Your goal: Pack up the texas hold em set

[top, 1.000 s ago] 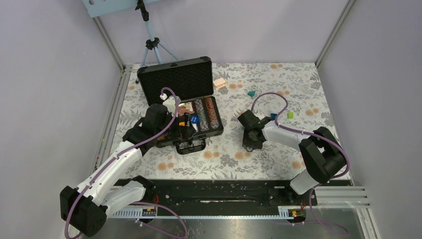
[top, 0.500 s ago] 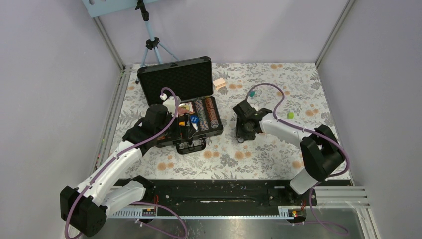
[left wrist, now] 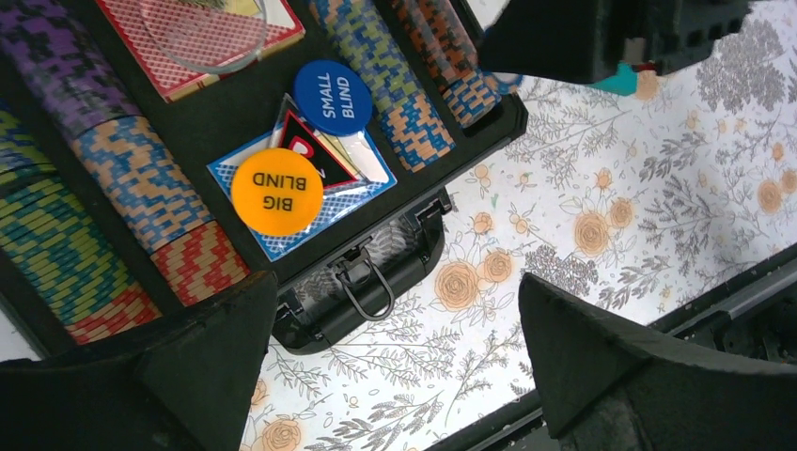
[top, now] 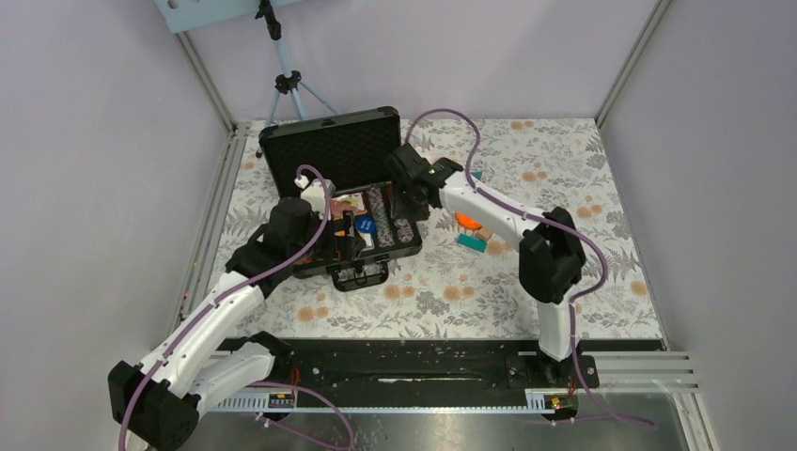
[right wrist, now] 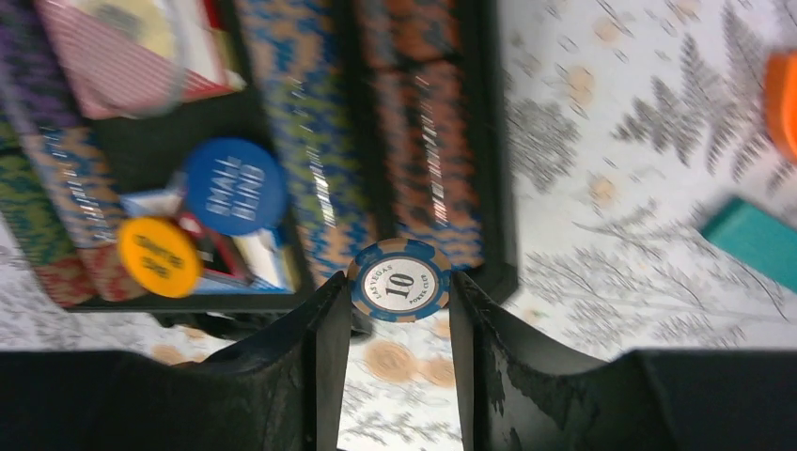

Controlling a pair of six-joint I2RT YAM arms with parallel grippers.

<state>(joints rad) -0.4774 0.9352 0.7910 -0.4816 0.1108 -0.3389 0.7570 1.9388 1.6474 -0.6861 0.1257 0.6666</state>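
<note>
The black briefcase (top: 331, 148) of the texas hold em set lies open, lid up at the back. Its tray holds rows of striped poker chips (left wrist: 141, 193), a red card deck (left wrist: 193, 38), a blue "small blind" disc (left wrist: 332, 97) and an orange "big blind" disc (left wrist: 277, 192). My right gripper (right wrist: 398, 293) is shut on a blue-and-tan "10" poker chip (right wrist: 399, 278), held on edge above the tray's front right corner (top: 408, 197). My left gripper (left wrist: 397, 287) hangs open and empty over the case handle (left wrist: 368, 282), at the tray's front (top: 350, 242).
An orange curved block (top: 467, 222) and a teal block (top: 472, 241) lie on the floral table right of the case. A tripod (top: 287, 85) stands behind the lid. Walls close in the left, right and back.
My right arm has swung left from the middle of the table to the case's right side. The left arm has barely moved.
</note>
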